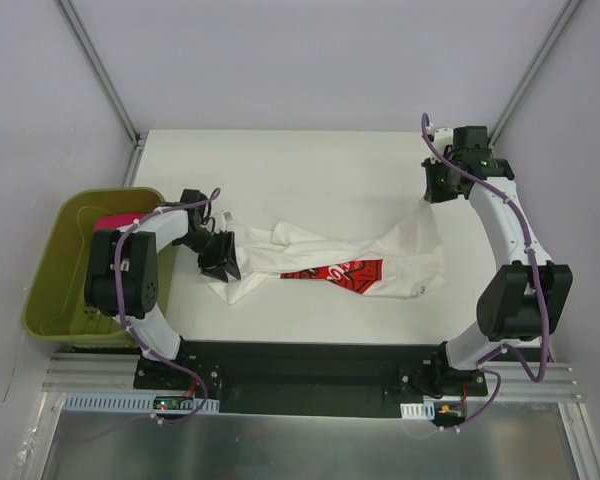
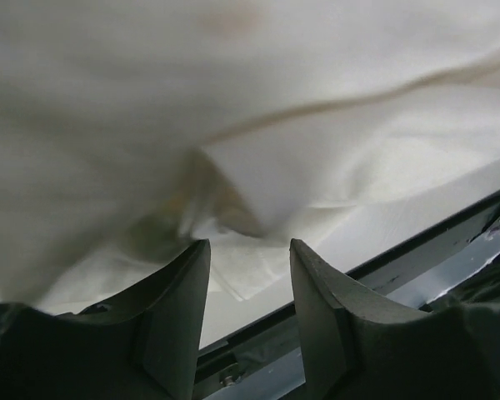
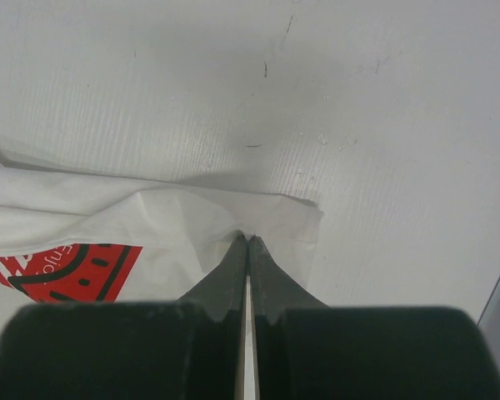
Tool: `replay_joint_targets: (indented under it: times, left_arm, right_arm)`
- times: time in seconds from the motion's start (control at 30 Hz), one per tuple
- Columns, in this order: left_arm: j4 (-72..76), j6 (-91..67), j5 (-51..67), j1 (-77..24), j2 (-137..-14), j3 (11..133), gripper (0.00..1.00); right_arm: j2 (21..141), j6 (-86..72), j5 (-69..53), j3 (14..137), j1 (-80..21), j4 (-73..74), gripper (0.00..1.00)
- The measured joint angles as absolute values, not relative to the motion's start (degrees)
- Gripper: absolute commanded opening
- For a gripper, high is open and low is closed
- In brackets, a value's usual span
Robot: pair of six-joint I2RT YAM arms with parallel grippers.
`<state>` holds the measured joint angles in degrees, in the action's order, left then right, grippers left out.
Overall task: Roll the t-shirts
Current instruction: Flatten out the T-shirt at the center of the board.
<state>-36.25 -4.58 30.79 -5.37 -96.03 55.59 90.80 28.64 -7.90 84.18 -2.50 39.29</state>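
A white t-shirt (image 1: pixel 298 248) lies crumpled and stretched across the table, its red chest print (image 1: pixel 335 272) facing up near the front. My left gripper (image 1: pixel 223 262) sits at the shirt's left end. In the left wrist view that gripper (image 2: pixel 250 243) stands open, with folds of the white cloth (image 2: pixel 233 100) just beyond its tips and nothing pinched between them. My right gripper (image 1: pixel 435 188) holds the shirt's right end lifted. In the right wrist view it (image 3: pixel 247 237) is shut on a fold of the shirt (image 3: pixel 150 217), beside the red print (image 3: pixel 67 267). A bright pink rolled t-shirt (image 1: pixel 115 222) lies in the bin.
An olive-green bin (image 1: pixel 50 262) stands off the table's left edge, beside the left arm. The black base rail (image 1: pixel 300 365) runs along the table's front edge, also seen in the left wrist view as a dark rail (image 2: pixel 450 225). Grey walls and metal posts surround the table.
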Motion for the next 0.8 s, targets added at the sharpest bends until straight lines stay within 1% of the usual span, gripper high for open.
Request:
replay_joint_targets:
  times: [0.1, 0.2, 0.3, 0.4, 0.57, 0.67, 0.8]
  left_arm:
    - [-36.1, -6.7, 30.2, -1.8, -99.8, 56.3, 0.42]
    - [-37.0, -8.2, 33.8, 1.7, -102.9, 58.4, 0.39]
    - [-36.6, -8.5, 36.6, 2.3, -104.5, 59.7, 0.33]
    - [-35.4, -8.6, 38.9, 2.3, -105.2, 60.1, 0.30]
    - [-34.7, -8.5, 40.2, 2.3, -105.0, 60.1, 0.29]
    - [-34.4, -8.5, 40.3, 2.3, -103.5, 59.5, 0.32]
    - [-34.2, -8.5, 39.9, 2.2, -101.6, 59.1, 0.31]
  right_arm:
    - [90.8, 28.8, -7.9, 84.2, -2.7, 39.3, 0.01]
    - [90.8, 29.2, -7.7, 84.2, -2.7, 39.3, 0.01]
    - [90.6, 29.3, -7.7, 84.1, -2.7, 39.2, 0.01]
    - [89.9, 29.5, -7.7, 83.4, -2.8, 39.2, 0.01]
    - [88.9, 29.6, -7.7, 82.3, -2.8, 39.1, 0.01]
    - [88.9, 29.6, -7.7, 82.2, -2.8, 39.0, 0.01]
    - [88.9, 29.6, -7.7, 82.2, -2.8, 38.8, 0.01]
